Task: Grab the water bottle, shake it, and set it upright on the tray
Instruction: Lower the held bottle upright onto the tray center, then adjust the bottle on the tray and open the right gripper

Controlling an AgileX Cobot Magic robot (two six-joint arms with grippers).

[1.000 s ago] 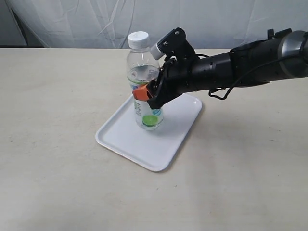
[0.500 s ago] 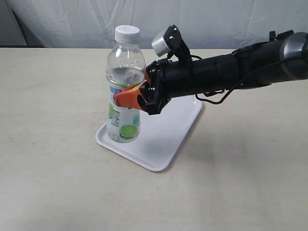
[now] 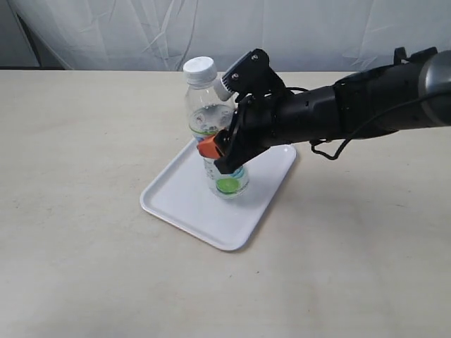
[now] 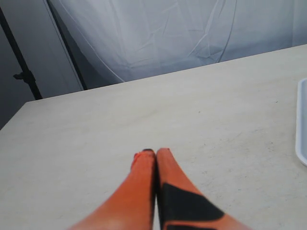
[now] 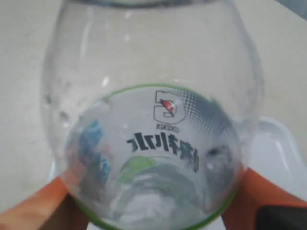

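The water bottle [image 3: 211, 113], clear with a white cap and a green-and-white label, hangs tilted over the white tray [image 3: 183, 201], its cap leaning away to the left. My right gripper [image 3: 220, 151] is shut on its middle, orange fingers on either side. In the right wrist view the bottle [image 5: 153, 120] fills the picture, with orange fingers [image 5: 38, 206] pressed against both of its sides and a corner of the tray [image 5: 278, 148] behind. My left gripper [image 4: 154, 154] is shut on nothing above bare tabletop, with the tray's edge [image 4: 302, 124] at the side of its view.
The beige table [image 3: 84, 267] stretches around the tray on all sides. A white curtain [image 3: 141, 28] hangs behind the table's far edge. My black right arm [image 3: 366, 105] reaches in from the right above the table.
The bottle swung left and upright half a second ago, and has now come back right and tilted, lower over the tray. The right gripper stayed shut on it throughout.
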